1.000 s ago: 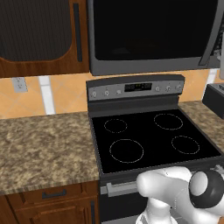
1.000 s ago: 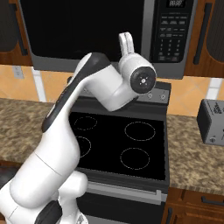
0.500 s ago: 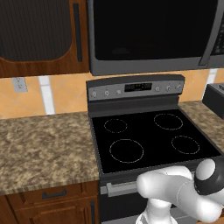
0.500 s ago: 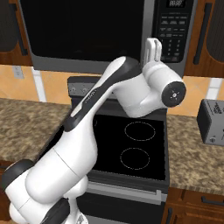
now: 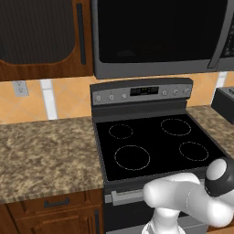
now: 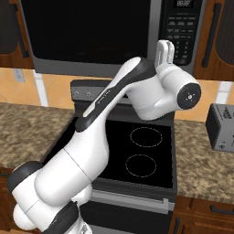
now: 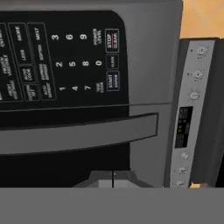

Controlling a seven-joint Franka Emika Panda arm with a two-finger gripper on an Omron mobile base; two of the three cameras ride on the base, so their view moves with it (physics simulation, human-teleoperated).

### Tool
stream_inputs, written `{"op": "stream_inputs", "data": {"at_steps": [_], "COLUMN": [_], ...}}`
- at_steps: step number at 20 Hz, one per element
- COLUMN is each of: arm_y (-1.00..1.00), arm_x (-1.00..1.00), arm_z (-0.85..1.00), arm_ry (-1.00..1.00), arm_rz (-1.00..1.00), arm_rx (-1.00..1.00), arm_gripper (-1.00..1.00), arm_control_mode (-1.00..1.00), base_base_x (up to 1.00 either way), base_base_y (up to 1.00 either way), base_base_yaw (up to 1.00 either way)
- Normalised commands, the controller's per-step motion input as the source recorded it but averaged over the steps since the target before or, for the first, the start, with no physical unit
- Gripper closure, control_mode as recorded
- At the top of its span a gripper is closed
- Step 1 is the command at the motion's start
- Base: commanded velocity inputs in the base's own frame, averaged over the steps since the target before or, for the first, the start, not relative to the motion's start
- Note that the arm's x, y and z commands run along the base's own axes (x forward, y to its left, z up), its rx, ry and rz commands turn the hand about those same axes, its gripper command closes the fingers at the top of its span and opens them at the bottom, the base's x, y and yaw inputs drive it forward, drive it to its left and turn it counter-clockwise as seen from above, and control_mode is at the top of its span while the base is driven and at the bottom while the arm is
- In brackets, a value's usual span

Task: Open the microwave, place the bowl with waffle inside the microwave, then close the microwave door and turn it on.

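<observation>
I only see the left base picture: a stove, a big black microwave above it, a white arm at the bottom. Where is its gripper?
Observer: The gripper is raised in front of the microwave's keypad, seen from the right base view.
Operator: Is the microwave open?
Observer: No. In the hand view the long grey door handle lies flat against the closed black glass microwave door.
Operator: Holding anything?
Observer: No, its fingertips look shut together on nothing.
</observation>
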Motion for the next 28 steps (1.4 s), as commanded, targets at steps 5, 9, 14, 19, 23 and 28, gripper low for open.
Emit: {"op": "stream_inputs", "data": {"at_steps": [5, 9, 14, 19, 23, 28], "arm_y": [-0.09, -0.35, -0.41, -0.20, -0.03, -0.10], "arm_x": [0.45, 0.37, 0.28, 0.38, 0.34, 0.44], "arm_z": [-0.12, -0.02, 0.00, 0.00, -0.05, -0.22], "arm_ry": [0.00, 0.00, 0.00, 0.00, 0.00, 0.00], "arm_rz": [0.00, 0.00, 0.00, 0.00, 0.00, 0.00], "arm_rx": [0.01, 0.05, 0.06, 0.05, 0.02, 0.01], "arm_gripper": [1.00, 1.00, 1.00, 1.00, 1.00, 1.00], "arm_control_mode": [-1.00, -1.00, -1.00, -1.00, -1.00, -1.00], "base_base_x": [0.00, 0.00, 0.00, 0.00, 0.00, 0.00], "base_base_y": [0.00, 0.00, 0.00, 0.00, 0.00, 0.00], "base_base_yaw": [0.00, 0.00, 0.00, 0.00, 0.00, 0.00]}}
